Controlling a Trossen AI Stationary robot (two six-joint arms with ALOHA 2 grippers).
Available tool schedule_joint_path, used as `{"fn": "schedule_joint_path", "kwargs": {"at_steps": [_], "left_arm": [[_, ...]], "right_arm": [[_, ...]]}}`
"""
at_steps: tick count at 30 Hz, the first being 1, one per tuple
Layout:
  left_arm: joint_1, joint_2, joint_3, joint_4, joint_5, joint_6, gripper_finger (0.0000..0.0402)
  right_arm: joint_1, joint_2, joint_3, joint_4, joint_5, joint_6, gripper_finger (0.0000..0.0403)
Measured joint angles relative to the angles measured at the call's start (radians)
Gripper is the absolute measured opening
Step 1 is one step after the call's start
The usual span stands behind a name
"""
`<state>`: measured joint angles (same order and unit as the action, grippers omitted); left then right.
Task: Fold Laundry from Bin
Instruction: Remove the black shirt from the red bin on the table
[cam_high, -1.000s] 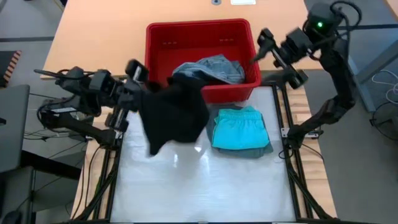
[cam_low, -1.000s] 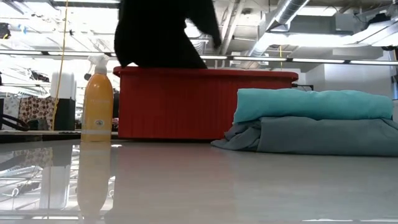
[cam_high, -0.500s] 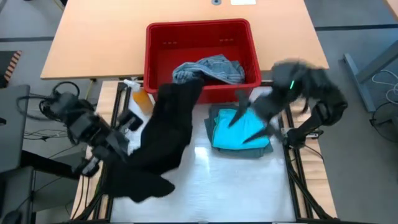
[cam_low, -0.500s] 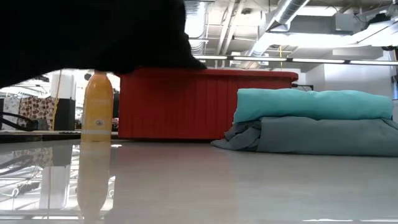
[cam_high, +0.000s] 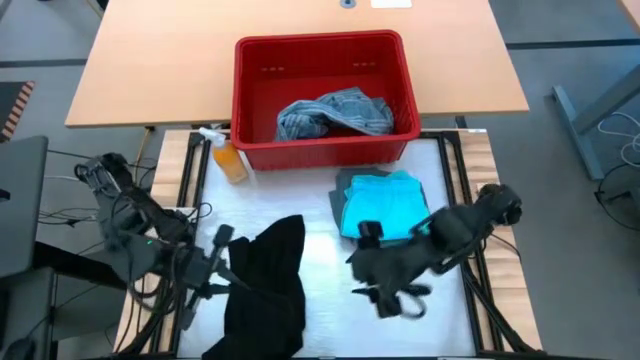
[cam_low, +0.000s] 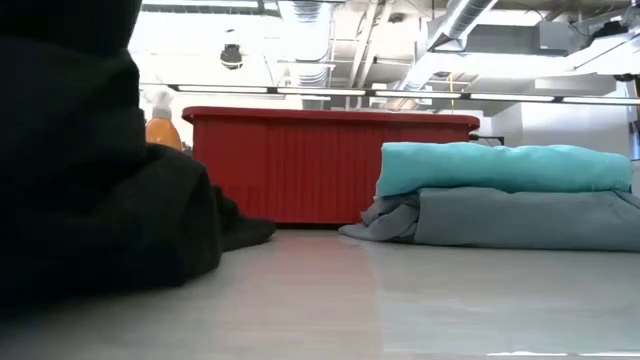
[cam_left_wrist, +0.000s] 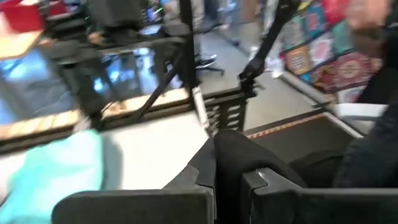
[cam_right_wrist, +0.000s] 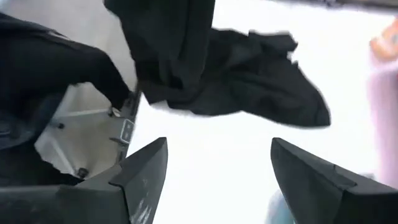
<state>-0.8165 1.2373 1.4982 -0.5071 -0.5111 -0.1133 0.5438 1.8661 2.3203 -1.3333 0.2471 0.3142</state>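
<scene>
1. Spanning the lower half of the high view, the white work surface (cam_high: 320, 300) carried everything but the bin; a wooden table (cam_high: 160, 70) lay beyond it toward 12 o'clock.
2. Sitting at 12 o'clock from the surface's middle, the red slotted bin (cam_high: 255, 100) held a crumpled mottled blue-grey garment (cam_high: 335, 112) against its near wall.
3. Lying at about 7 o'clock from the middle, the black garment (cam_high: 268, 285) sprawled in a loose heap on the white surface, and in the low view it filled the left side (cam_low: 90, 180).
4. Resting at 3 o'clock from the black garment, well apart from it, the bright turquoise garment (cam_high: 385, 208) sat folded on top of a folded grey-green garment (cam_low: 520, 218), just in front of the bin.
5. Reaching in from 9 o'clock, the left gripper (cam_high: 222, 268) was clamped tight on an edge of the black garment, whose cloth showed pinched between its fingers (cam_left_wrist: 205, 180) in the left wrist view.
6. Hovering at 5 o'clock from the middle, just beside the near edge of the folded stack, the right gripper (cam_high: 385, 285) had its jaws spread wide and held nothing, pointing toward the black garment.
7. Standing at 10 o'clock, just beside the bin's near left corner, was an orange spray bottle (cam_high: 228, 158).
</scene>
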Motion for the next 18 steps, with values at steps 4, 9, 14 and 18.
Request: {"fn": "schedule_joint_path", "kwargs": {"at_steps": [4, 9, 14, 18], "left_arm": [[-0.077, -0.026, 0.000, -0.135, -0.121, -0.106, 0.0000], [-0.149, -0.036, 0.001, -0.352, -0.077, -0.319, 0.0000], [-0.224, -0.021, 0.000, -0.472, -0.069, -0.483, 0.0000], [-0.265, -0.019, -0.020, -0.498, -0.076, -0.530, 0.0000]], "right_arm": [[0.003, 0.084, -0.032, 0.061, 0.013, 0.062, 0.0302], [-0.048, 0.185, -0.172, 0.269, 0.048, 0.040, 0.0298], [-0.154, 0.241, -0.329, 0.467, 0.141, 0.067, 0.0295], [-0.264, 0.290, -0.445, 0.644, 0.144, 0.118, 0.0295]]}}
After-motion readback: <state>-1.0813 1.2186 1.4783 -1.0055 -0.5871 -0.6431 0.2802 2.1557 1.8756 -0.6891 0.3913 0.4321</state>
